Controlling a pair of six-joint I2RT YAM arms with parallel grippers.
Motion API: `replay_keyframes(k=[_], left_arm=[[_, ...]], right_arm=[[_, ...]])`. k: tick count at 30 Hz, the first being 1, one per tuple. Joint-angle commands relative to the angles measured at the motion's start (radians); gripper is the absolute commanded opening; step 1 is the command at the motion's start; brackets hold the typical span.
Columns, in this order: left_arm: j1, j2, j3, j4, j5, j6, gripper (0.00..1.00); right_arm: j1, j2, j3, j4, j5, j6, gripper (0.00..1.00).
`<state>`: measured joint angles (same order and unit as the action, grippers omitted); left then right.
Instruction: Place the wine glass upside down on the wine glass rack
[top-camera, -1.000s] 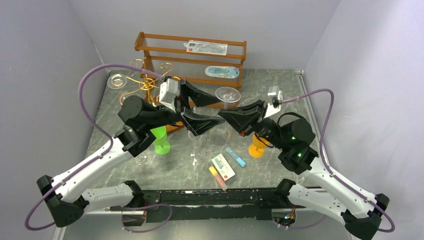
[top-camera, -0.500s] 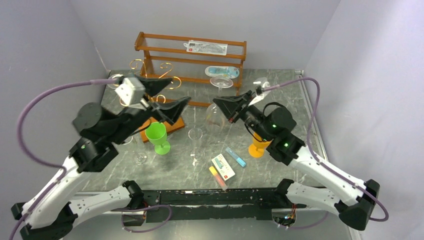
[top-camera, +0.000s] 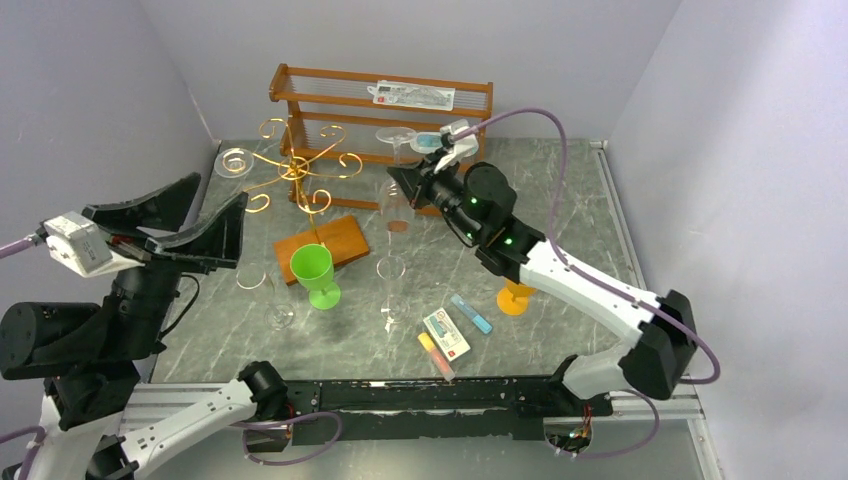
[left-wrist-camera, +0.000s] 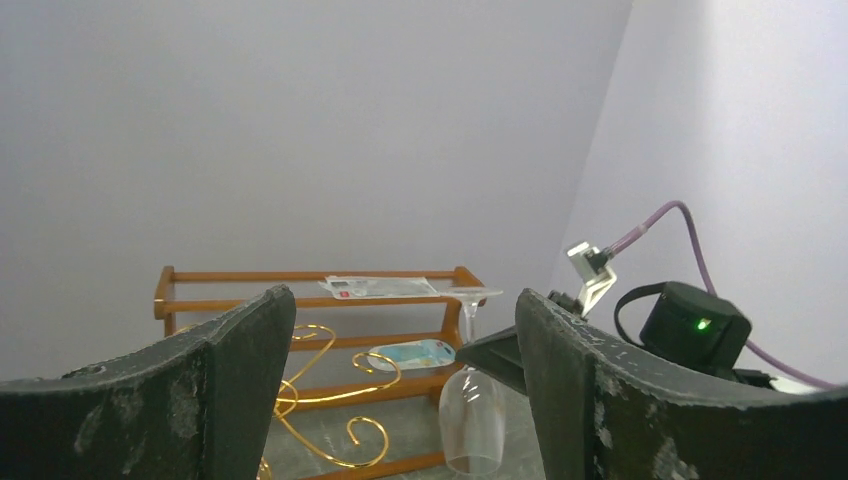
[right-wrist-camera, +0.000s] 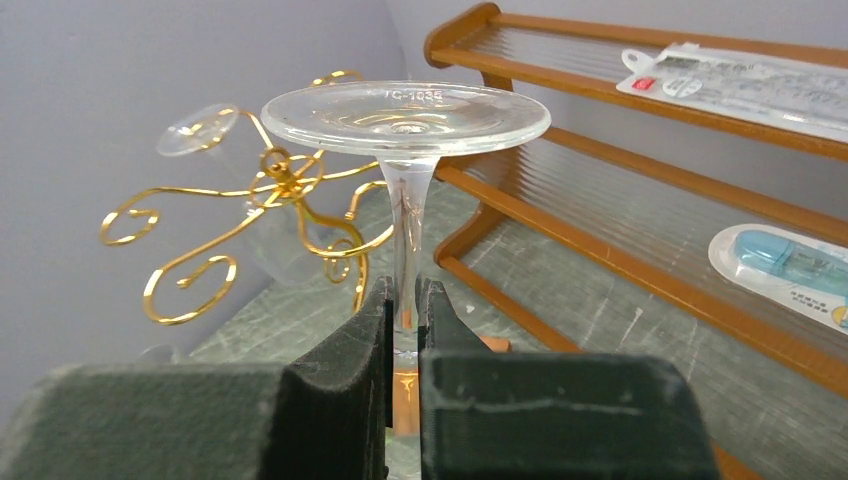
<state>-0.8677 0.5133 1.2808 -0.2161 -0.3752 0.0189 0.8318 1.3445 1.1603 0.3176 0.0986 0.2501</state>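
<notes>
My right gripper (top-camera: 402, 182) is shut on the stem of a clear wine glass (top-camera: 396, 190), held upside down with its foot up and bowl down. The right wrist view shows the foot and stem (right-wrist-camera: 405, 190) pinched between my fingertips (right-wrist-camera: 404, 300). The glass hangs in the air to the right of the gold wire wine glass rack (top-camera: 297, 168), apart from it. Another clear glass (top-camera: 233, 161) hangs on the rack's far-left arm. My left gripper (top-camera: 170, 222) is open and empty, raised at the left. Its view shows the held glass (left-wrist-camera: 470, 420) and the rack's curls (left-wrist-camera: 330, 400).
A two-tier brown wooden shelf (top-camera: 380, 115) with packets stands at the back. A green cup (top-camera: 315, 272), clear glasses (top-camera: 390, 285), an orange cup (top-camera: 515, 297) and small packets (top-camera: 447, 335) stand on the marble table (top-camera: 580, 200).
My right gripper carried the inverted glass back and left toward the rack. My left arm pulled away to the near left and rose, gripper still open.
</notes>
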Motion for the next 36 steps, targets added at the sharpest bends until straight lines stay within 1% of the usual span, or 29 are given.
replay_keyframes(k=[1, 4, 6, 9, 11, 14, 19, 22, 25, 28, 30, 36], left_arm=[[-0.002, -0.004, -0.010, -0.044, -0.071, 0.016, 0.85], [-0.003, -0.003, -0.005, -0.054, -0.070, 0.022, 0.85], [-0.003, 0.000, -0.010, -0.059, -0.070, 0.022, 0.85], [-0.003, 0.004, -0.012, -0.063, -0.060, 0.011, 0.85], [-0.002, 0.005, -0.012, -0.061, -0.044, 0.005, 0.85], [-0.002, 0.005, -0.014, -0.051, -0.030, 0.001, 0.85], [-0.002, 0.024, -0.006, -0.058, -0.027, -0.005, 0.85], [-0.002, 0.035, 0.000, -0.062, -0.022, -0.008, 0.85], [-0.002, 0.040, -0.001, -0.060, -0.024, -0.013, 0.85], [-0.003, 0.044, -0.001, -0.055, -0.021, -0.013, 0.85], [-0.002, 0.048, 0.001, -0.055, -0.010, -0.050, 0.85], [-0.002, 0.054, -0.001, -0.053, 0.051, -0.095, 0.85]], right_arm=[[-0.014, 0.077, 0.051, 0.060, 0.017, -0.013, 0.00], [-0.019, 0.118, 0.066, 0.081, -0.006, -0.043, 0.00], [-0.046, 0.140, 0.070, 0.109, -0.082, -0.069, 0.00], [-0.134, 0.186, 0.096, 0.139, -0.271, -0.014, 0.00], [-0.171, 0.216, 0.107, 0.166, -0.375, -0.007, 0.00], [-0.189, 0.267, 0.134, 0.167, -0.456, -0.061, 0.00], [-0.215, 0.368, 0.232, 0.116, -0.614, -0.126, 0.00], [-0.217, 0.419, 0.289, 0.092, -0.677, -0.163, 0.00], [-0.216, 0.477, 0.349, 0.071, -0.739, -0.164, 0.00], [-0.216, 0.510, 0.364, 0.097, -0.771, -0.143, 0.00], [-0.214, 0.525, 0.372, 0.111, -0.793, -0.130, 0.00], [-0.215, 0.559, 0.386, 0.169, -0.823, -0.090, 0.00]])
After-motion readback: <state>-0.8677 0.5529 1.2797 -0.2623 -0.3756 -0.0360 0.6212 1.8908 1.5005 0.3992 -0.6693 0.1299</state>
